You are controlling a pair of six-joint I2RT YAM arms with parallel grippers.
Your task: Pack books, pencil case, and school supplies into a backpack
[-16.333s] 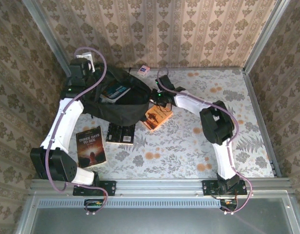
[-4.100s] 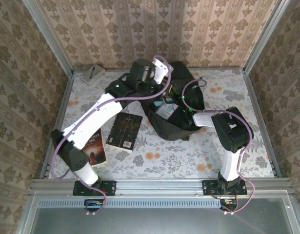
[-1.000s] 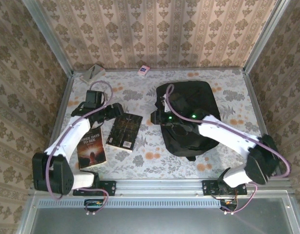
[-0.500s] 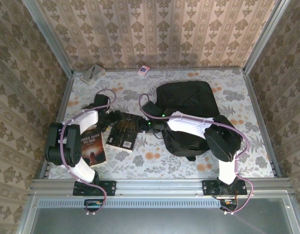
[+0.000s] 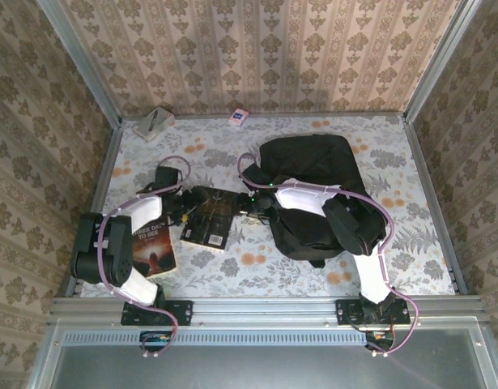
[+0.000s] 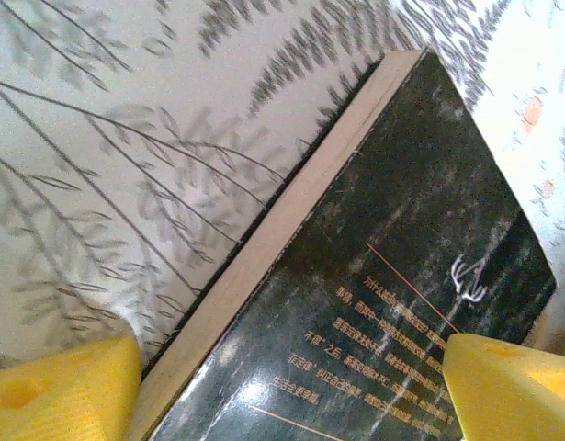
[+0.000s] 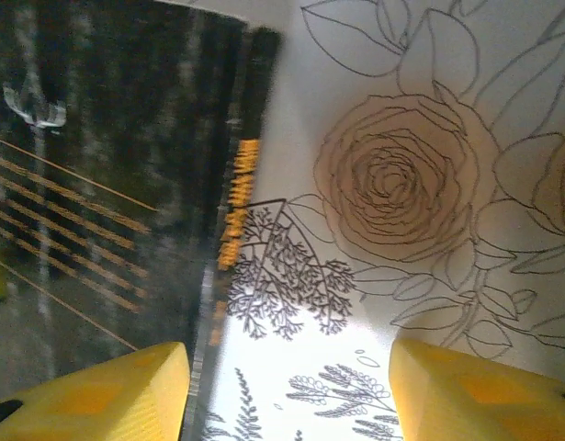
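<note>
From above, the black book (image 5: 210,219) lies flat on the flowered table cloth (image 5: 410,170), between the two arms. The left gripper (image 5: 182,212) is down at the book's left edge and the right gripper (image 5: 249,207) at its right edge. The backpack (image 5: 313,162) lies to the right of the book, with the right arm reaching across its near side. The dark book with the orange glow (image 5: 154,247) lies near the left arm's base, well clear of the bag. A pink-white packet (image 5: 239,117) and a grey block (image 5: 154,123) sit along the far wall.

In the left wrist view, the left gripper (image 6: 282,395) stands with its yellow fingers (image 6: 62,386) wide apart — one beside the pale page edge of the black book (image 6: 392,303), the other over its cover. It is clamped on nothing.

In the right wrist view, the right gripper (image 7: 287,395) is also spread – one finger (image 7: 89,390) over the black book (image 7: 98,165) by its orange-lettered spine, the other above bare cloth.
</note>
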